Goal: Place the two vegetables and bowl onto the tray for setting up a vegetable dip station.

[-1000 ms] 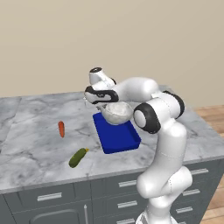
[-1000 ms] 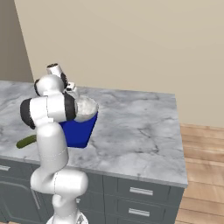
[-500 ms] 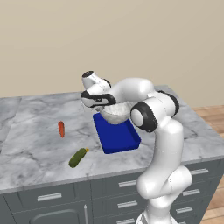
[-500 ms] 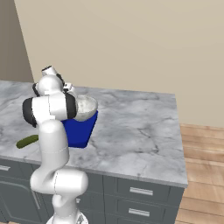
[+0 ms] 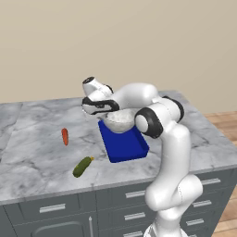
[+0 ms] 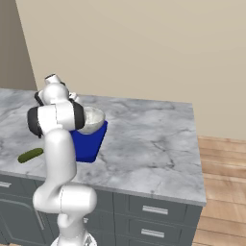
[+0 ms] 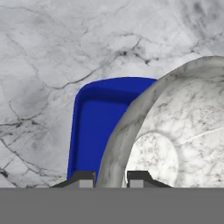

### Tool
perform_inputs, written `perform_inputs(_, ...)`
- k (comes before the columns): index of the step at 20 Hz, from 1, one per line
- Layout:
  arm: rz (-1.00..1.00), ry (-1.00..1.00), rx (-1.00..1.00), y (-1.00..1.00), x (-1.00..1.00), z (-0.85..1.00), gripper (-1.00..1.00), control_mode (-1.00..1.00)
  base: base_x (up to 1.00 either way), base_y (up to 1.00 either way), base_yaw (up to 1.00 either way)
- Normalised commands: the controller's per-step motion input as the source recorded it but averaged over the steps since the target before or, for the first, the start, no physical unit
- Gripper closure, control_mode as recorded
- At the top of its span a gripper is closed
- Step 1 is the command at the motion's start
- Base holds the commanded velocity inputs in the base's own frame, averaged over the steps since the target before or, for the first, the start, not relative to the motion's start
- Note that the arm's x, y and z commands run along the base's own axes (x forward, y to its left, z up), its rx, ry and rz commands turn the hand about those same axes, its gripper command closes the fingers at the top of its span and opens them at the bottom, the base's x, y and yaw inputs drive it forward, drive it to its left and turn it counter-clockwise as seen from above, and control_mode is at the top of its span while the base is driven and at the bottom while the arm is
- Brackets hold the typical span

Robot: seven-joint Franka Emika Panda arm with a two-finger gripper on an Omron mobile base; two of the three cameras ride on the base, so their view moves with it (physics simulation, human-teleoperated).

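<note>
The gripper (image 7: pixel 110 178) pinches the bowl's (image 5: pixel 119 119) rim, holding it over the tray (image 5: pixel 124 146) (far end). Carrot (image 5: pixel 65 136) and cucumber (image 5: pixel 82 166) lie apart on the counter (image 5: pixel 37 157).

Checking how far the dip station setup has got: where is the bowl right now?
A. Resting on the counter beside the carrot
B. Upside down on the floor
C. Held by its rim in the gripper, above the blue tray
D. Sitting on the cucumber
C: the gripper pinches the bowl rim, raised over the tray.

blue tray (image 5: pixel 124 144), speckled wht-grey bowl (image 5: pixel 119 119)
</note>
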Motion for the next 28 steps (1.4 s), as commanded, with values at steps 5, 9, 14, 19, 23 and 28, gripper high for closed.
perform_inputs(5,0.02,0.00,-0.01,0.09,0.10,-0.13,1.00,-1.00,0.00,0.00,0.00)
perform_inputs(9,0.02,0.00,-0.01,0.05,0.12,-0.15,1.00,-1.00,0.00,0.00,0.00)
perform_inputs(14,0.02,0.00,-0.01,0.02,0.12,-0.13,1.00,-1.00,0.00,0.00,0.00)
perform_inputs(19,0.01,0.01,-0.02,0.00,0.08,-0.08,1.00,-1.00,0.00,0.00,0.00)
perform_inputs(23,0.00,0.06,0.00,0.06,-0.09,-0.08,1.00,-1.00,0.00,0.00,0.00)
perform_inputs(28,0.00,0.04,0.00,0.10,-0.22,-0.07,1.00,-1.00,0.00,0.00,0.00)
